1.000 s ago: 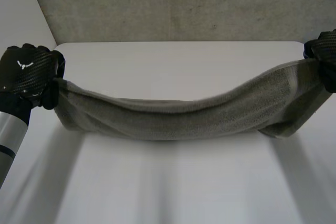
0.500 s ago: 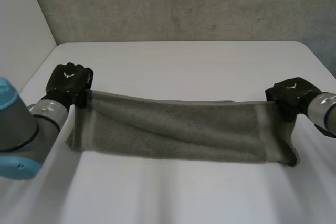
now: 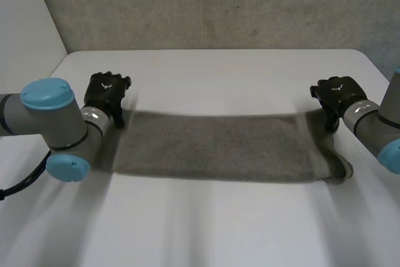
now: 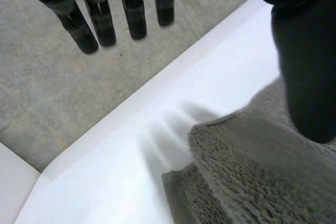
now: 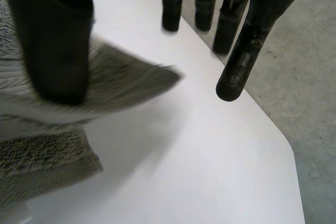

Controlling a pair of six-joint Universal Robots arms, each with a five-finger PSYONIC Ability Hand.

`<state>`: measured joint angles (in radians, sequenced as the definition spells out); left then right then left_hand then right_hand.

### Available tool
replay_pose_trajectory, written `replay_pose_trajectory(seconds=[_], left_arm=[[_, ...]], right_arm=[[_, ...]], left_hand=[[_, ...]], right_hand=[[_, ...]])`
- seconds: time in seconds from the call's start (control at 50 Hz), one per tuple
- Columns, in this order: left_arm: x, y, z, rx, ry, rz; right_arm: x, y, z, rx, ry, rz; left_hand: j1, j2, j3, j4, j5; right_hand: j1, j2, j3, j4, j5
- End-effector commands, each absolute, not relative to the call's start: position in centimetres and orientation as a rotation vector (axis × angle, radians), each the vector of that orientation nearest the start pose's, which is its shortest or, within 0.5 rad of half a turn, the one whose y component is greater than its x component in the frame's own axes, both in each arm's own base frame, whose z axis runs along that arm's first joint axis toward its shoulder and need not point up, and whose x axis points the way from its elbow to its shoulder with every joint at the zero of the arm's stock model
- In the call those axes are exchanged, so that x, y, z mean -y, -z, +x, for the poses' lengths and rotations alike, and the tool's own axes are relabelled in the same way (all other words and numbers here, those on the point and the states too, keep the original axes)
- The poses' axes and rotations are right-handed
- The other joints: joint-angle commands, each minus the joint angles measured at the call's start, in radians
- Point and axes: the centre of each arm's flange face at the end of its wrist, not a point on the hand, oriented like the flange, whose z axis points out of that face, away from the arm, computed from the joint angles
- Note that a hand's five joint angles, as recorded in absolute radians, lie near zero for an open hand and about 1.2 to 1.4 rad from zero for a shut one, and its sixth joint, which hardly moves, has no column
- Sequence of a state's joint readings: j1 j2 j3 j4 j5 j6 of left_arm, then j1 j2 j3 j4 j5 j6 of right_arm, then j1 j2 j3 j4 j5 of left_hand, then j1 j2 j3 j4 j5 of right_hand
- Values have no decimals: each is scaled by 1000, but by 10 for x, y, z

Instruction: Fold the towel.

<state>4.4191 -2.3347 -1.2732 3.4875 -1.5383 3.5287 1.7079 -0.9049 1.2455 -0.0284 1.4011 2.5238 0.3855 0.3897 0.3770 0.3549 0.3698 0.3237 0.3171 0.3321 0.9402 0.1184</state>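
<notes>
Rough terry-cloth towel point(image 3: 219, 148); smooth matt table point(image 3: 219, 223)

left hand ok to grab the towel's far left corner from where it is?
Likely yes: the left hand sits at that corner of the towel, fingers straight and open, thumb above it; nothing blocks the way.

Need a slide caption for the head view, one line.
Grey towel lies as a long strip across the white table, left hand and right hand at its two far corners.
</notes>
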Motion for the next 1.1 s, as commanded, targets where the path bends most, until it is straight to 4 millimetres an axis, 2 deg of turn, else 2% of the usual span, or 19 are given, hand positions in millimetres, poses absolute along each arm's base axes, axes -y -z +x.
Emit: replay_pose_trajectory(seconds=[0.02,0.08,0.12,0.18,0.22,0.24,0.28,0.34,0.38,0.4,0.44,0.46,0.5,0.56,0.6,0.66,0.78,0.92,1.1], left_arm=[[376,-140,-258,-2159,2012,834],[373,-150,-256,-2147,2024,816],[368,-160,-253,-2140,2034,806],[365,-164,-248,-2140,2035,799],[357,-173,-245,-2133,2045,798],[357,-173,-245,-2133,2045,798],[347,-177,-242,-2140,2037,804],[341,-178,-240,-2145,2031,805],[331,-180,-237,-2148,2029,808],[331,-180,-237,-2148,2029,808],[321,-176,-235,-2167,2020,835],[321,-176,-235,-2167,2020,835],[314,-169,-236,-2182,2020,862],[312,-166,-236,-2184,2021,870],[311,-163,-237,-2175,2034,872],[311,-163,-237,-2169,2041,872],[310,-162,-238,-2174,2040,875],[311,-158,-236,-2178,2032,869],[313,-155,-235,-2181,2027,866]], right_arm=[[385,-161,200,-2465,1920,-1118],[383,-166,198,-2469,1931,-1114],[378,-184,193,-2455,1983,-1096],[373,-196,191,-2436,2013,-1089],[359,-212,190,-2410,2046,-1086],[359,-212,190,-2410,2046,-1086],[342,-225,188,-2409,2048,-1083],[331,-228,186,-2416,2032,-1086],[310,-228,185,-2431,1970,-1095],[309,-228,185,-2431,1970,-1095],[291,-222,185,-2429,1903,-1111],[291,-222,185,-2429,1903,-1111],[274,-215,186,-2414,1840,-1111],[267,-212,187,-2407,1823,-1102],[259,-204,186,-2406,1771,-1063],[254,-195,184,-2402,1720,-1037],[259,-183,175,-2419,1712,-999],[279,-150,159,-2501,1679,-923],[290,-134,149,-2564,1635,-881]], left_hand=[[-204,-208,-196,-174,-363],[-201,-206,-193,-171,-360],[-190,-194,-181,-159,-349],[-187,-191,-178,-156,-346],[-184,-188,-175,-153,-343],[-184,-188,-175,-153,-343],[-181,-185,-172,-150,-340],[-178,-182,-169,-147,-337],[-178,-182,-169,-147,-337],[-178,-182,-169,-147,-337],[-175,-179,-166,-144,-334],[-175,-179,-166,-144,-334],[-175,-179,-166,-144,-334],[-175,-179,-166,-144,-334],[-172,-176,-163,-141,-331],[-172,-176,-163,-141,-331],[-172,-176,-163,-141,-331],[-169,-173,-161,-138,-328],[-169,-173,-161,-138,-328]], right_hand=[[-149,-143,-158,-766,-118],[-149,-143,-158,-766,-118],[-149,-143,-158,-766,-118],[-149,-143,-158,-766,-118],[-149,-143,-158,-766,-118],[-149,-143,-158,-766,-118],[-149,-143,-158,-766,-118],[-149,-143,-158,-766,-118],[-149,-143,-158,-766,-118],[-149,-143,-158,-766,-118],[-93,-86,-101,-709,-62],[-92,-85,-100,-708,-61],[-16,-9,-24,-632,15],[5,12,-3,-611,36],[98,105,90,-518,129],[105,111,96,-512,136],[105,111,96,-512,136],[122,129,114,-494,153],[143,150,135,-474,174]])
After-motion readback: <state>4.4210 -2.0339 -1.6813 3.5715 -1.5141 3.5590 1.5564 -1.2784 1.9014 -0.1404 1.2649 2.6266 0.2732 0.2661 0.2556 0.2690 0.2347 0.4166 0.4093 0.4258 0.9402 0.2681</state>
